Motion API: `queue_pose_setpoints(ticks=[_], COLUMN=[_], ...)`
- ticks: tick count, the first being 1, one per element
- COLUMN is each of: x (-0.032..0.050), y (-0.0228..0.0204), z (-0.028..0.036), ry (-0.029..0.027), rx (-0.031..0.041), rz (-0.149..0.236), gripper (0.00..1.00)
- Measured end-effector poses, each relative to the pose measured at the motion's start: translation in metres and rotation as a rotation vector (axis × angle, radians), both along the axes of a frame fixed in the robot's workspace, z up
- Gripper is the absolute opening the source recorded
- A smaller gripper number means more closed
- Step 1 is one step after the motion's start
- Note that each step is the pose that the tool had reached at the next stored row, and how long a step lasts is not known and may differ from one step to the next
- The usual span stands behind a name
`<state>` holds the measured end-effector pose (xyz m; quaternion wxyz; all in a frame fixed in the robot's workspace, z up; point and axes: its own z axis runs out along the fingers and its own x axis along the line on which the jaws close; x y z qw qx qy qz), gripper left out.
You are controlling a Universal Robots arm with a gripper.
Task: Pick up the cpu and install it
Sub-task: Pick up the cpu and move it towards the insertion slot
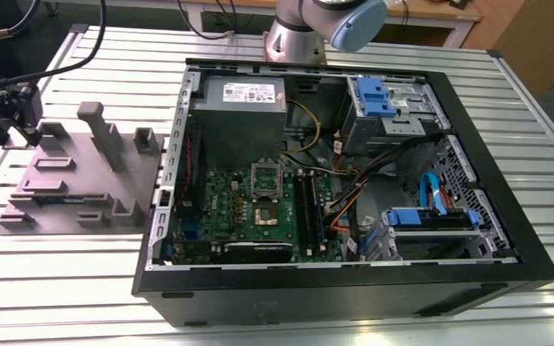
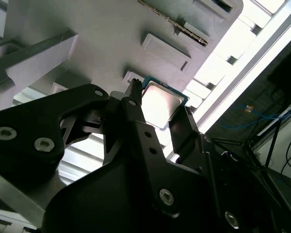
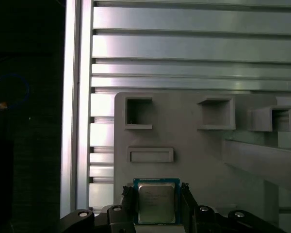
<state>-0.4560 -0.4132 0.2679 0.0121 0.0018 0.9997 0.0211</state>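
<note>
Your claw [image 3: 156,190] is clamped on the cpu [image 3: 156,205], with a finger against each of two opposite sides in both wrist views. The chip's silver top shows over the grey holder plate [image 3: 199,145], near one edge of the slatted tabletop [image 3: 184,48]. It hangs clear of the plate. Its near edge shows between the fingers. In the exterior view, the open computer case [image 1: 469,238] stands beside the plate.
</note>
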Motion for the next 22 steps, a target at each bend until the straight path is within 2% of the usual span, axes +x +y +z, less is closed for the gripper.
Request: queue_pose_setpoints(ticks=[5,15,22], x=[0.0001,0.0000,0.0000], y=[0.0000,0.0000,0.0000], z=[0.0022,0.0182,0.0210], ry=[0.0004,0.0002,0.0001], rx=[-0.0002,-0.0001,0.0000], rz=[0.000,0.000,0.000], gripper=[0.47,0.47,0.47])
